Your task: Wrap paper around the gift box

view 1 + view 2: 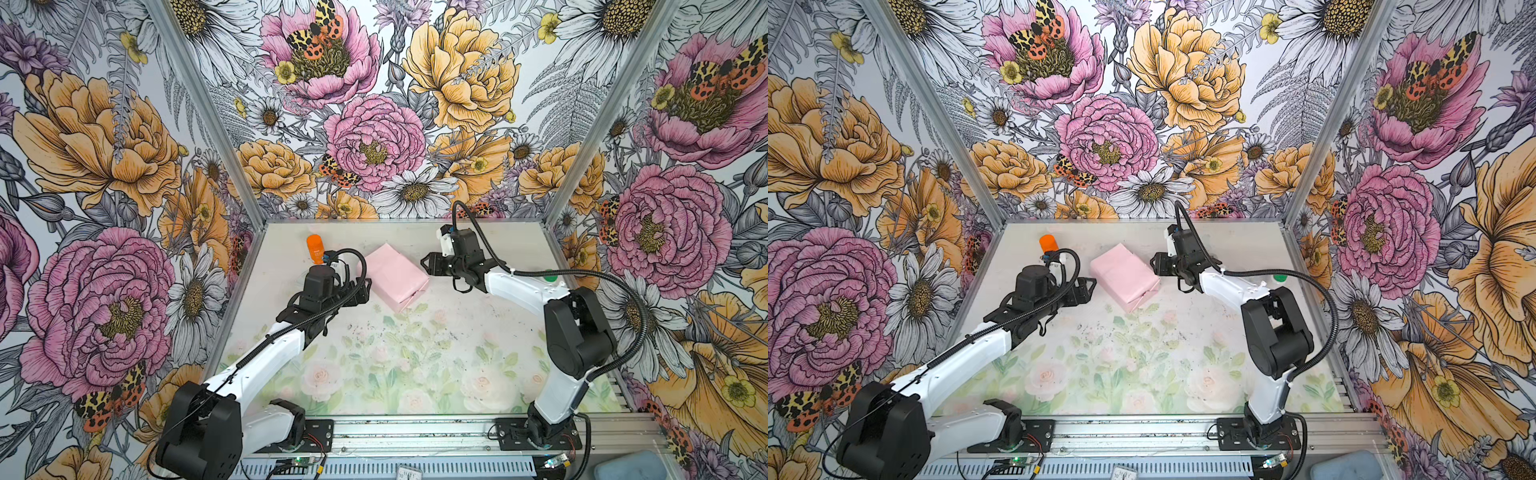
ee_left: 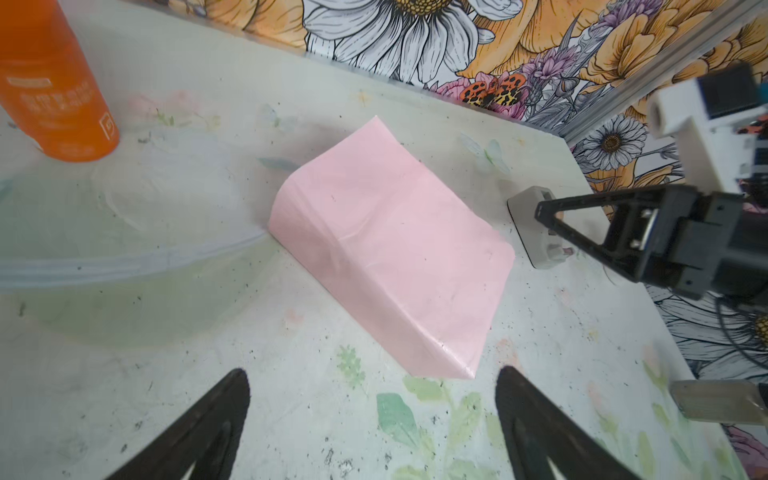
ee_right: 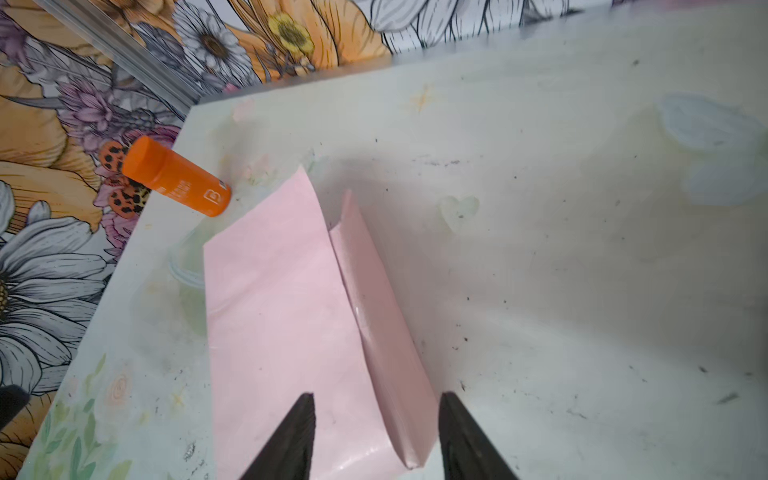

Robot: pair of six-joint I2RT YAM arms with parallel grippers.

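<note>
The paper (image 1: 395,276) (image 1: 1123,274) lies pale pink side out, folded into a long parcel at the back middle of the table. The gift box is hidden; no navy face shows. In the left wrist view the paper (image 2: 390,245) ends in a creased corner just ahead of my left gripper (image 2: 372,372), which stands wide open and empty. My left gripper (image 1: 362,290) is at the parcel's left side. My right gripper (image 1: 426,264) is at its right corner. In the right wrist view its jaws (image 3: 377,395) stand apart over the paper's (image 3: 282,299) folded side flap.
An orange bottle (image 1: 314,247) (image 3: 174,178) stands at the back left, next to a clear round dish (image 2: 124,257). A small grey-white object (image 2: 530,226) sits behind the right gripper's finger. A green cap (image 1: 550,276) shows by the right arm. Floral walls enclose three sides.
</note>
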